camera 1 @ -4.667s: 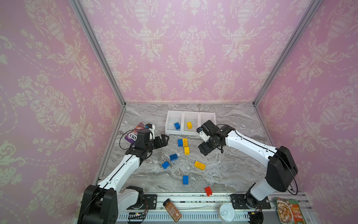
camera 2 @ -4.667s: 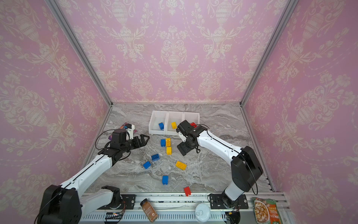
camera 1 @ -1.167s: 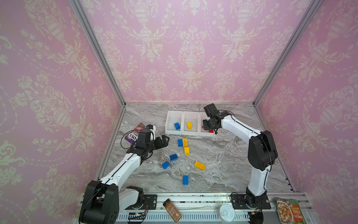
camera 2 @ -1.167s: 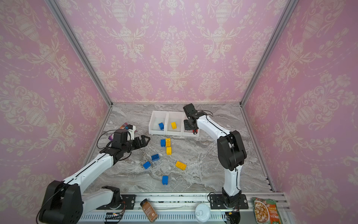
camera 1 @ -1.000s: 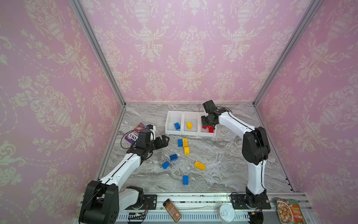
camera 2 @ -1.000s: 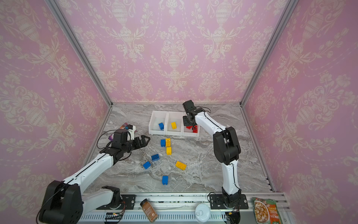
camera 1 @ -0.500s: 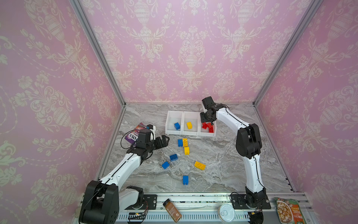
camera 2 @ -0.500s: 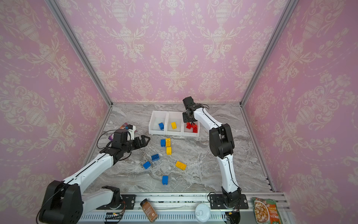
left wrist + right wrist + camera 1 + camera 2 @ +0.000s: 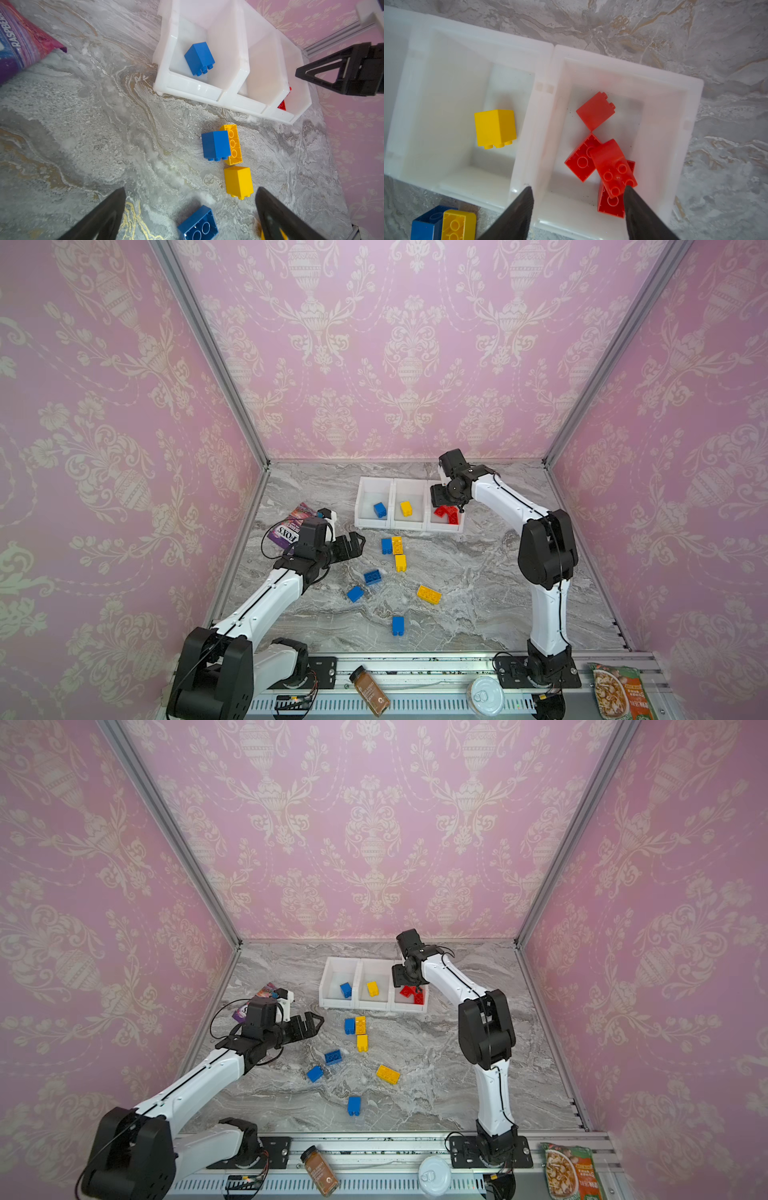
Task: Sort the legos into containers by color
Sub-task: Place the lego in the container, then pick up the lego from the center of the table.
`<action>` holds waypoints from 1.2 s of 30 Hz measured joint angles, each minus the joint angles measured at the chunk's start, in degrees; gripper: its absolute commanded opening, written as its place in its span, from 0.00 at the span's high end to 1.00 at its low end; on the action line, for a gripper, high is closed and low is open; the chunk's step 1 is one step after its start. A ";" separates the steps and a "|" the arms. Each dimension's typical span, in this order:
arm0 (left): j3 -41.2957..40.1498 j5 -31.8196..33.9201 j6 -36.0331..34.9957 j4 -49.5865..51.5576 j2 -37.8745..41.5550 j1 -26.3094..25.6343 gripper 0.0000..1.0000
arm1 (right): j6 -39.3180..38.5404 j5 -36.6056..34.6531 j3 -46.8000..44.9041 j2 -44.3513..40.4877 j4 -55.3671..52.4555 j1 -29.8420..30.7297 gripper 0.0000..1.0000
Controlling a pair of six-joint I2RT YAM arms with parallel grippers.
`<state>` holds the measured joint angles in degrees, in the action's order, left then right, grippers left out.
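Note:
Three joined white containers (image 9: 374, 524) (image 9: 357, 1006) stand at the back. The left one holds a blue brick (image 9: 379, 509), the middle one a yellow brick (image 9: 495, 127), the right one several red legos (image 9: 595, 111). My right gripper (image 9: 446, 506) (image 9: 577, 188) hovers open over the right one. A rounded red brick (image 9: 611, 164) lies loose on the pile by one fingertip. My left gripper (image 9: 355, 545) (image 9: 190, 191) is open and empty, low over the table beside loose blue (image 9: 372, 577) and yellow legos (image 9: 400, 563).
More loose legos lie mid-table: a blue and yellow pair (image 9: 392, 545), three more blues and two more yellows. A purple snack packet (image 9: 291, 526) lies behind the left arm. A spice jar (image 9: 369, 691), a can (image 9: 484, 695) and a food packet (image 9: 619, 693) sit on the front rail.
My right gripper's jaws have spread over the right container, and the red brick they held now lies on the red pile. The right arm's elbow has risen. The left arm has stayed still.

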<state>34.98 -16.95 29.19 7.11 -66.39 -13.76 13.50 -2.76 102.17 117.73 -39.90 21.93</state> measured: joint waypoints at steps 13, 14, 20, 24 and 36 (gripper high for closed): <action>7.43 5.33 -1.68 14.32 -3.13 -8.85 0.06 | 1.66 3.91 -16.52 -17.03 0.52 5.92 0.04; 7.45 5.33 -0.96 14.91 -3.54 -9.27 0.07 | 1.75 4.22 -17.46 -18.21 0.42 5.99 0.04; 7.74 4.09 5.70 18.73 -7.13 -10.91 0.09 | 2.93 6.05 -22.38 -24.46 0.17 6.71 0.00; 11.45 3.69 9.01 24.35 -9.53 -12.63 0.11 | 4.26 8.20 -27.36 -28.44 0.33 7.52 0.00; 20.68 4.33 12.98 36.33 -18.49 -14.64 0.12 | 9.70 19.26 -48.04 -39.69 7.02 8.85 0.00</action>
<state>55.66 -12.62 42.17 43.44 -84.88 -28.40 23.20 16.49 54.13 78.04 -32.88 30.79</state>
